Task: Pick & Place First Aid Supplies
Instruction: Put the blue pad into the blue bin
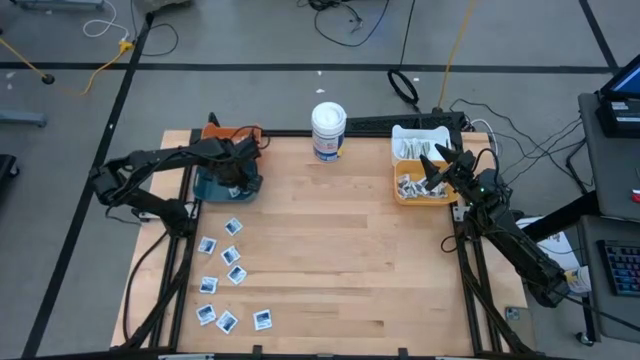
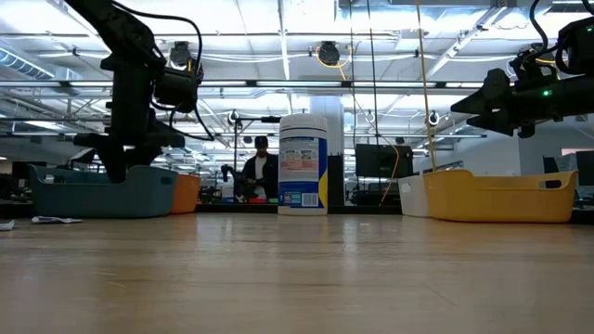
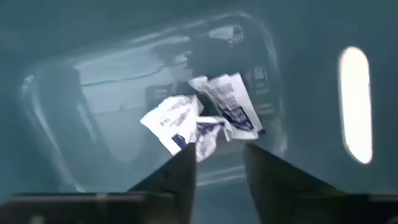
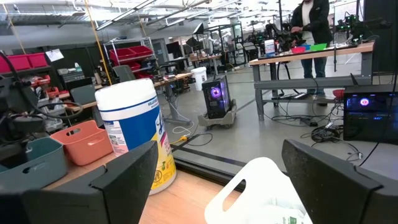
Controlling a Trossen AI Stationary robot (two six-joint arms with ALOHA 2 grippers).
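The left gripper (image 1: 238, 172) is held over the teal bin (image 1: 212, 186) at the table's far left, its fingers parted slightly, nothing clamped. Sachets (image 3: 205, 115) lie directly below in the bin. More sachets (image 1: 225, 278) are scattered nearer, closest to this arm. The right gripper (image 1: 440, 165) is held wide open, empty, over the yellow bin (image 1: 425, 196).

Counter (image 1: 330, 260): pale wood planks, smooth, satin sheen in the low view. Sachets (image 1: 232, 272): glossy white-and-blue foil or paper, crinkled in the left wrist view (image 3: 205, 118). Teal bin (image 3: 74, 99): smooth plastic, slightly shiny inside. Yellow bin (image 2: 501, 197) and orange bin (image 2: 185, 193): matt plastic. White bin (image 4: 261, 186): smooth plastic. Tub (image 2: 303, 164): white plastic with glossy printed label. Arms and left hand (image 3: 217, 180), right hand (image 4: 217, 180): dark matt plastic. Floor (image 1: 250, 100): grey, smooth.
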